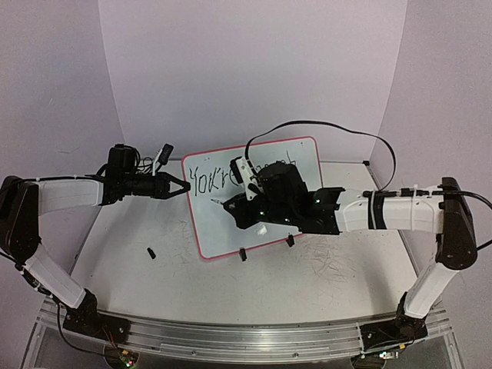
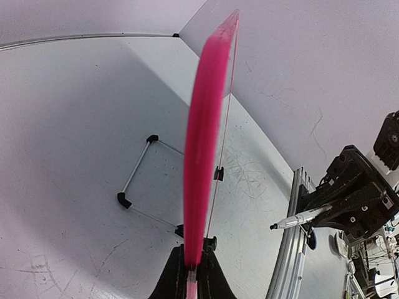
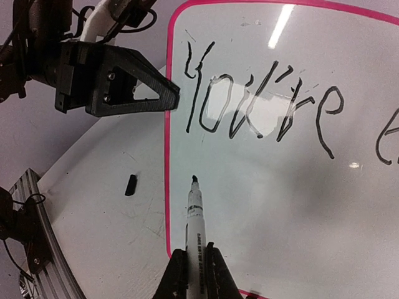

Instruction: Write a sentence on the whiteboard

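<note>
I held the whiteboard by its left rim with the left gripper. Its jaws were clamped on the pink edge, which the left wrist view showed edge-on, running straight out from between the fingers. The board stood at mid-table on its clip feet, leaning back with its face toward the arm bases and its long axis running left to right.

The right gripper was clenched on the marker. The marker's long axis ran straight out of the fingers, tip leading and pointing at the board face. The tip sat just inside the left rim, below the "Y" of the sentence. The left wrist view showed a gap between tip and face, so I judged the tip to be off the surface.

Of the sentence, "You're" was legible on the upper line. A further letter was cut off by the frame edge, and the right arm hid the rest in the top view. The area under that line was bare.

The relation governing the next stroke was this: unwritten space lay directly ahead of the tip and extended to its right, along the board's long axis. The right arm was the writing arm, and the left served as the brace. I judged the second line not yet started.

A small black piece, possibly the marker cap, lay on the table left of the board.
</note>
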